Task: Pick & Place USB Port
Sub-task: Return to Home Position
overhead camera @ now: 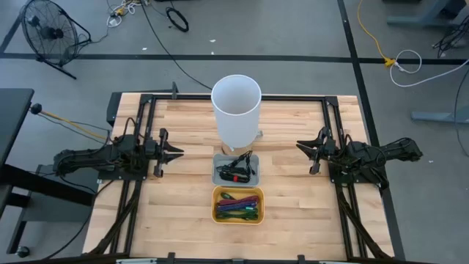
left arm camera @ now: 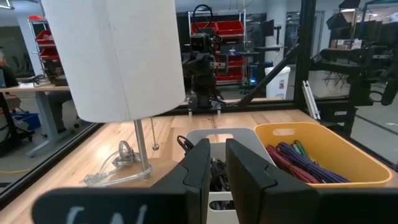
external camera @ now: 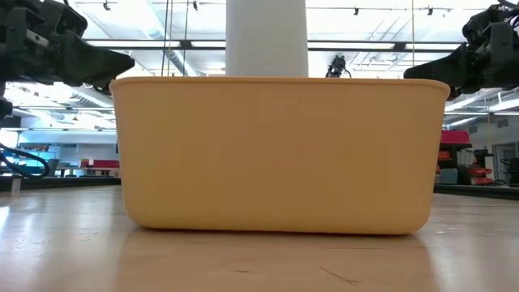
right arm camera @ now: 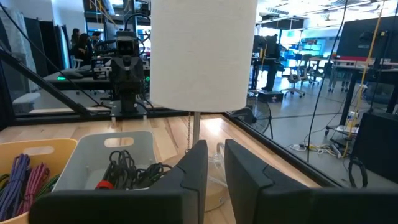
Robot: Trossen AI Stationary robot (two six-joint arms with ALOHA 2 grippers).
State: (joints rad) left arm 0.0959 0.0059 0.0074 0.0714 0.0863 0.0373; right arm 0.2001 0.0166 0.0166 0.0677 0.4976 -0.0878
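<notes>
both arms parked at mid-frame, cables already binned
left gripper (overhead camera: 176, 153) at centre left and right gripper (overhead camera: 302, 147) at centre right each hold their fingers nearly together on nothing. black charger cables (overhead camera: 236, 170) lie in the gray bin (overhead camera: 216, 172) at centre, purple cables (overhead camera: 238, 207) in the yellow bin (overhead camera: 215, 205) just below it. little risk, i judge: a black loop standing above the gray rim could snag a finger swinging past the lamp (overhead camera: 236, 110).
</notes>
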